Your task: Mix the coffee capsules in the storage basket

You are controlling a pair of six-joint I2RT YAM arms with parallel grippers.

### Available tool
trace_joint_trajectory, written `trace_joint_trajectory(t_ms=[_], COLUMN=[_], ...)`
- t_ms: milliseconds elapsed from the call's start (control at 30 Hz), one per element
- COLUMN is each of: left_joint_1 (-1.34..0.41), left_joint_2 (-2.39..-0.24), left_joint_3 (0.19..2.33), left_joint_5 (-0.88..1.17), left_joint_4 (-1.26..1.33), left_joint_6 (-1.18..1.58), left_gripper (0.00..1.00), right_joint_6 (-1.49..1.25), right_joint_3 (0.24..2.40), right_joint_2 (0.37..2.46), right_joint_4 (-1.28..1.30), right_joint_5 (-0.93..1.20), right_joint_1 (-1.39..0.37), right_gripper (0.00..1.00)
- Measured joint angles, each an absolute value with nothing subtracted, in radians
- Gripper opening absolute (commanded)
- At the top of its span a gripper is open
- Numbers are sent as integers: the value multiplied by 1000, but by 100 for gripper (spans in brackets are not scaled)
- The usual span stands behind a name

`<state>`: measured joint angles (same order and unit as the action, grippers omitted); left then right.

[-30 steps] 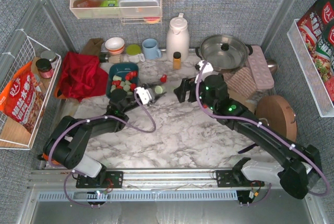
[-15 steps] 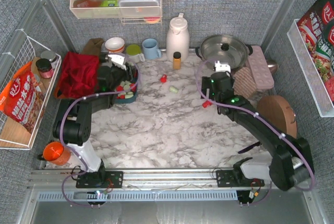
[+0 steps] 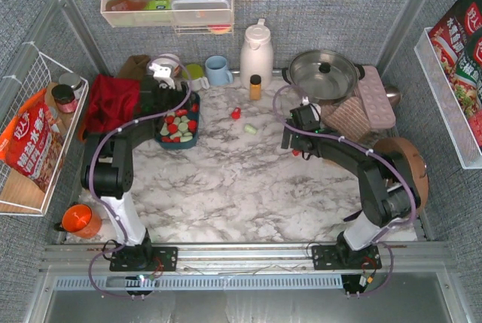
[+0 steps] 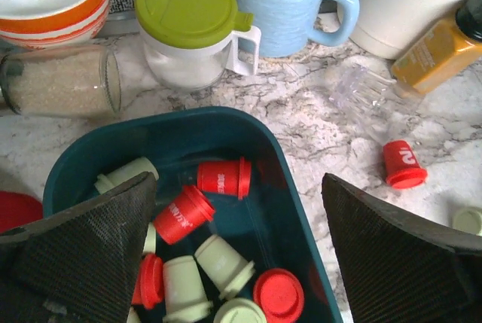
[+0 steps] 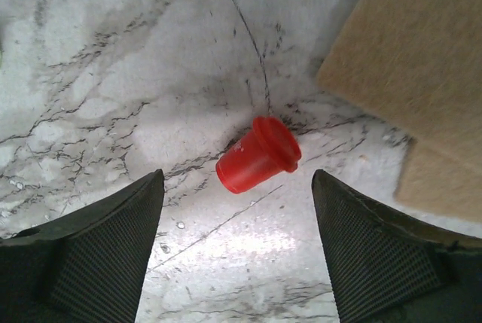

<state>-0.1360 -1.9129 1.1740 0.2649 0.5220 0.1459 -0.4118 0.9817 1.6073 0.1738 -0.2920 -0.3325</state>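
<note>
Coffee capsules (image 4: 181,214), red and pale mint tapered pods, lie mixed in dark teal rectangular plastic storage basket (image 4: 192,117). Left end effector (image 4: 237,206) hangs above, jaws apart, empty. Right end effector (image 5: 235,202), jaws apart, straddles stray red capsule (image 5: 257,155) on marble desk (image 5: 113,74).

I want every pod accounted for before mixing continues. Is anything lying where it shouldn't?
Yes. Three coffee capsules lie loose on the marble table, outside the storage basket: a red one and a pale green one mid-table, and another red one tipped on its side by the beige mat.
</note>
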Motion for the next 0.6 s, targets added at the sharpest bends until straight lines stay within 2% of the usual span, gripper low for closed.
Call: trace_joint_trajectory(t_ms=[100, 167, 367, 600], left_joint_1=[-138, -144, -168, -160], left_joint_2=[-1854, -1802, -1625, -1595], left_joint_3=[1155, 1150, 1074, 1140], left_joint_5=[265, 262, 232, 123], left_joint_4=[480, 443, 387, 267], left_joint_6=[143, 127, 49, 125], left_gripper=[99, 99, 99, 99], right_joint_6=[-520, -592, -743, -789], right_joint_3=[981, 967, 919, 922], right_joint_2=[1643, 1649, 1650, 1683], right_joint_4=[190, 179, 148, 125], right_joint_5=[-292, -294, -341, -413], right_joint_1=[-334, -333, -333, -332], right_gripper=[68, 65, 64, 61])
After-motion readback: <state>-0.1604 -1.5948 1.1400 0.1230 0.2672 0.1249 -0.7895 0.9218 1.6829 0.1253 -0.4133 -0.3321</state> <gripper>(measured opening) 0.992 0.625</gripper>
